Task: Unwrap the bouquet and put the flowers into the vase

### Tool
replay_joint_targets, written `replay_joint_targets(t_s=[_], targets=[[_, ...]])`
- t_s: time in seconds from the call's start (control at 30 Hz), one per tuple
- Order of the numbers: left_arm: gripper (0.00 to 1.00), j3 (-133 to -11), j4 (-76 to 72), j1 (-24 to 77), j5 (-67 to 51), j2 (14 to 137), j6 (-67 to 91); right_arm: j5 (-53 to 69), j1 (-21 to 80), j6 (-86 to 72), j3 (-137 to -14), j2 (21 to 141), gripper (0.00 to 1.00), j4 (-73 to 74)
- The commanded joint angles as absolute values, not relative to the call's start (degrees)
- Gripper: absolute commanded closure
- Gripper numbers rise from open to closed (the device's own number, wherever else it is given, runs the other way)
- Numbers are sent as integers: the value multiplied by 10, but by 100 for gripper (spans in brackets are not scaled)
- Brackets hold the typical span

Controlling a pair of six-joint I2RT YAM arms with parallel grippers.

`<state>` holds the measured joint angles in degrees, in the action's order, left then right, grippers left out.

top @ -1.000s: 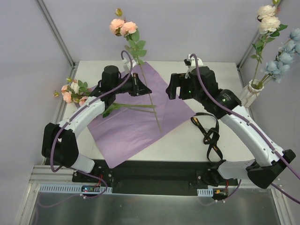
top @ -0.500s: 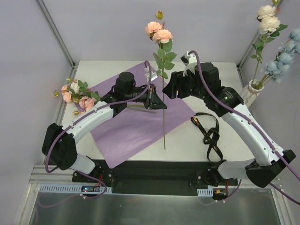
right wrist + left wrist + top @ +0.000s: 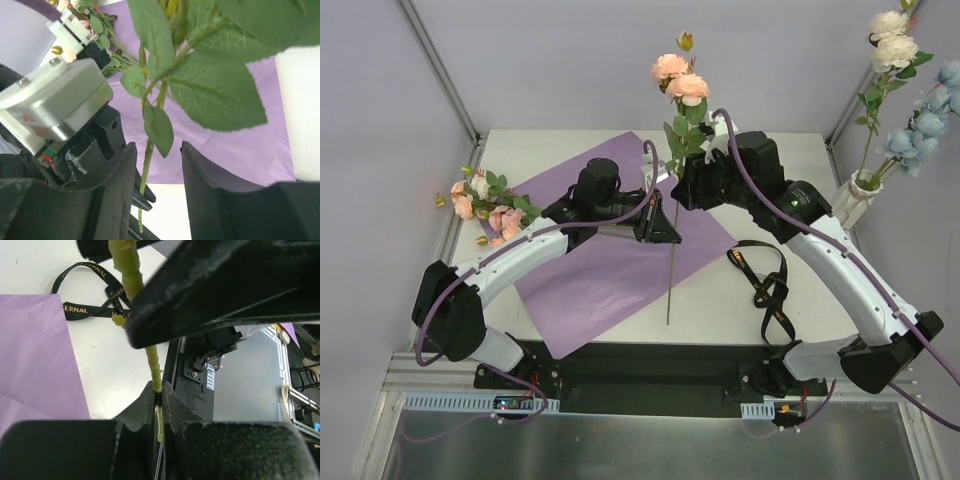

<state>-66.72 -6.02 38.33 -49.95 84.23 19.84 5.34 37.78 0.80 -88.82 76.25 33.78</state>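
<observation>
My left gripper is shut on the lower stem of a peach-pink rose, holding it upright over the purple paper. The stem runs up between the fingers of my right gripper. Its jaws stand apart on either side of the stem, just below the leaves. More flowers lie at the paper's left edge. The cream vase at the right edge holds white and pale blue flowers.
The black ribbon lies loose on the white table, right of the paper. Frame posts rise at the back corners. The rose's bare stem tip hangs down to the table's front part.
My left arm has swung the rose to the right and stood it upright. The right gripper has come up to the stem, and its jaws have narrowed around it.
</observation>
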Motion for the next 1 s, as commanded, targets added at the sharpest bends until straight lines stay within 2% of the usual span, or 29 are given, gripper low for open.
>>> replay_joint_targets(t_s=[0.0, 0.07, 0.13, 0.17, 0.23, 0.27, 0.3, 0.33, 0.43, 0.47, 0.57, 0.63, 0.67, 0.77, 0.87, 0.97], targets=[[100, -690, -63, 399, -497, 835, 160, 48, 375, 2, -888, 744, 58, 322], [100, -694, -60, 401, -501, 843, 162, 83, 376, -17, -882, 747, 59, 304], [100, -697, -57, 404, -504, 849, 163, 95, 375, -22, -879, 751, 66, 296], [100, -698, -55, 405, -502, 848, 159, 96, 376, -25, -879, 752, 76, 296], [100, -698, -47, 406, -488, 844, 155, 92, 376, -30, -872, 751, 87, 296], [100, -700, -43, 406, -485, 842, 149, 84, 376, -29, -868, 743, 97, 295], [100, -702, -33, 406, -481, 841, 148, 73, 376, -24, -864, 737, 99, 295], [95, -704, -29, 405, -476, 840, 147, 57, 375, -23, -860, 730, 99, 294], [68, -708, -15, 400, -455, 841, 145, -37, 368, -19, -843, 690, 99, 294], [54, -712, -11, 393, -451, 841, 148, -93, 363, -18, -835, 666, 99, 294], [38, -714, -9, 377, -445, 836, 163, -218, 348, -4, -823, 612, 99, 287], [33, -712, -9, 357, -428, 831, 175, -286, 338, 46, -825, 571, 99, 285], [32, -711, -10, 350, -425, 828, 179, -357, 333, 65, -828, 556, 99, 286], [31, -708, -9, 322, -408, 824, 199, -472, 308, 161, -840, 512, 99, 259], [31, -708, -9, 297, -403, 818, 221, -539, 250, 251, -860, 504, 99, 194], [31, -705, -11, 291, -391, 801, 214, -523, 168, 278, -913, 529, 99, 170]])
